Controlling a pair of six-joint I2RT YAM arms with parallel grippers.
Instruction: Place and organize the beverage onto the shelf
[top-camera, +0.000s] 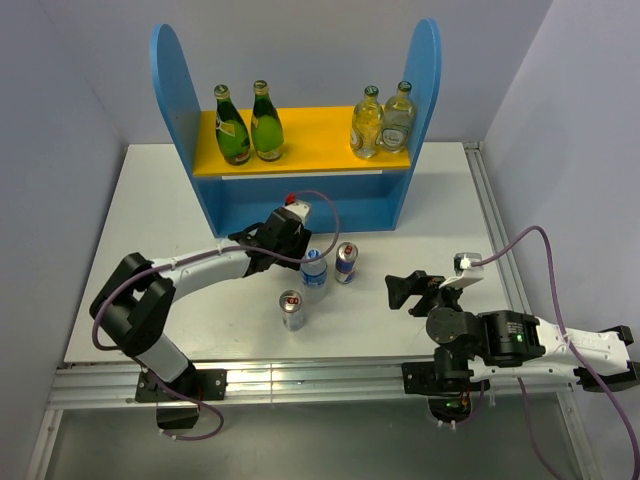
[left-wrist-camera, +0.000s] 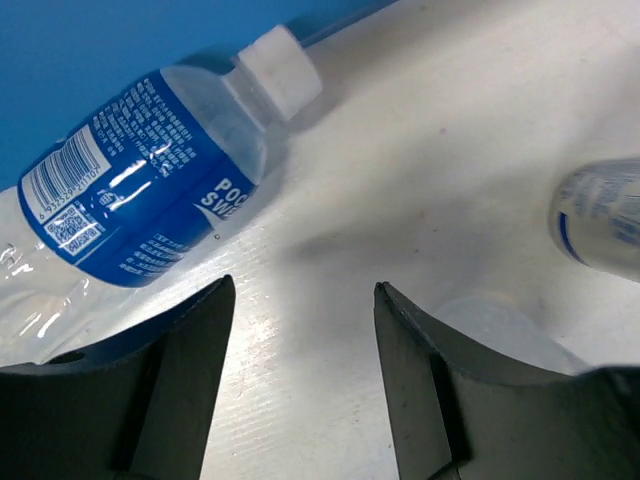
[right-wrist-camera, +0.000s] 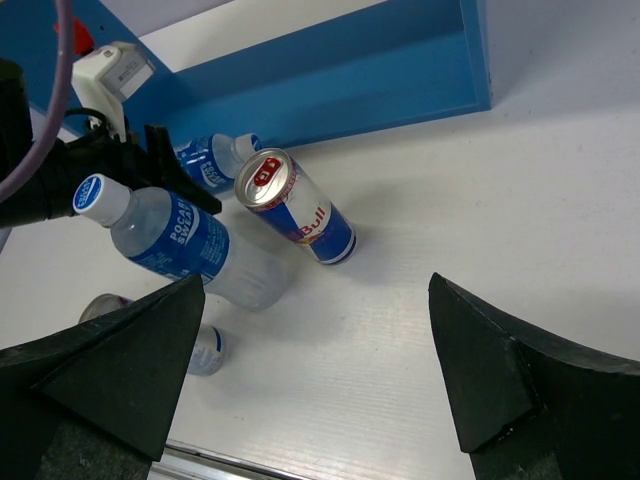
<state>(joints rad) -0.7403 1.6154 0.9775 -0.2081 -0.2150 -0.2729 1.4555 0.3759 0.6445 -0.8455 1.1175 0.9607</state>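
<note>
**Left hand lines up on the fallen water bottle**

The shelf (top-camera: 175, 90) stands at the back of the counter (top-camera: 450, 200), with both green bottles (top-camera: 235, 125) on its upper level. An upright water bottle (top-camera: 313, 268) and two cans (top-camera: 346, 262) wait on the counter. A lying water bottle (left-wrist-camera: 140, 190) rests at the shelf's foot. The left hand (left-wrist-camera: 302, 290), half-spread and empty, hovers just short of it. Next it likely must straddle the body and close. The right hand (right-wrist-camera: 315, 285) gapes wide, empty.

There is one blue two-level shelf (top-camera: 390, 195). Bottles number six: two dark green glass bottles (top-camera: 233, 125) (top-camera: 266, 122), two pale yellowish clear glass bottles (top-camera: 367, 123) (top-camera: 398, 118) and two Pocari Sweat plastic bottles (right-wrist-camera: 180, 245) (right-wrist-camera: 215, 162). Two Red Bull cans (top-camera: 346, 262) (top-camera: 291, 310) bring the drinks to eight in all.
</note>
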